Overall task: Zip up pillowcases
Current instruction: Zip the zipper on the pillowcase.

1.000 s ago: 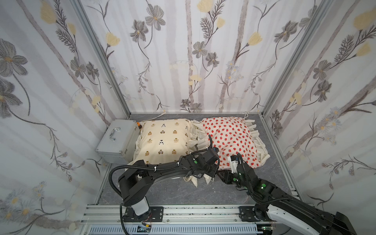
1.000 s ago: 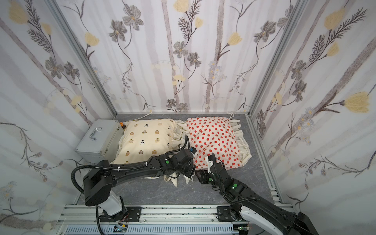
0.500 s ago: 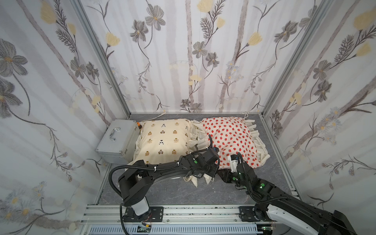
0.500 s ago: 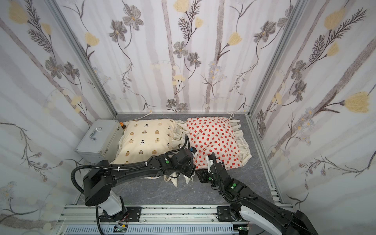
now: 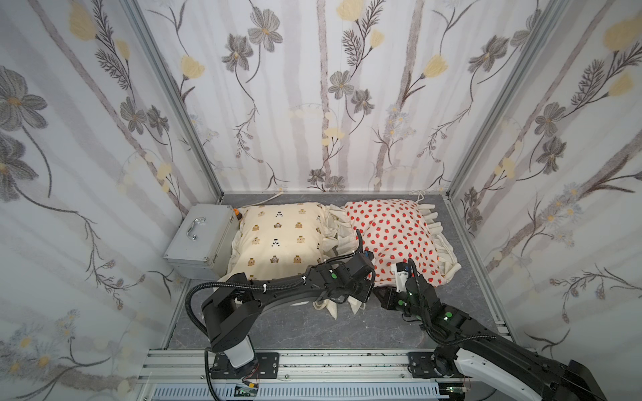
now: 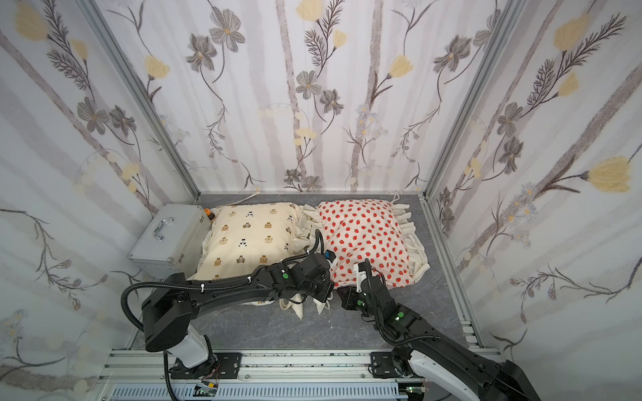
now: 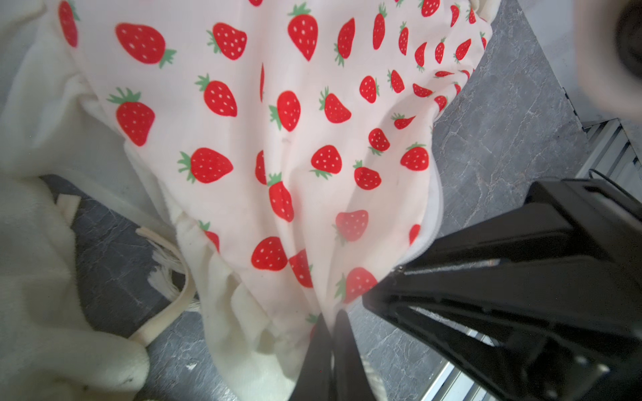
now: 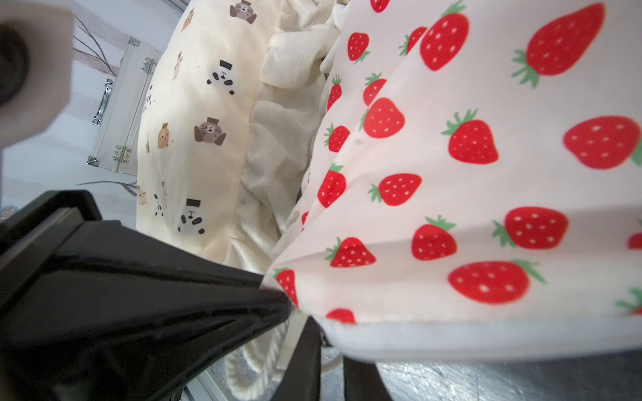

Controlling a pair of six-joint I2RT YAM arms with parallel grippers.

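Grey floor (image 5: pixel 295 330) — left gripper (image 7: pixel 331 321) pinches strawberry pillowcase (image 7: pixel 278 139); right gripper (image 8: pixel 331 361) has narrowed, grip unclear.

Bright, even light fills both top views; the walls (image 5: pixel 87 156) bow at the edges. Close up, the strawberry pillowcase (image 8: pixel 451 208) blurs, the floor (image 8: pixel 486 378) glares.

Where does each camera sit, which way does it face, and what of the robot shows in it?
Top views: high above the robot, facing down toward the back wall; left arm, right arm, bear pillowcase, strawberry pillowcase and metal case show in both.
Left wrist: on the left arm, looking along the left gripper, shut on the strawberry pillowcase's corner.
Right wrist: on the right arm, looking along the right gripper at the same pillowcase's edge.
Shared: each wrist view shows the other arm's gripper.
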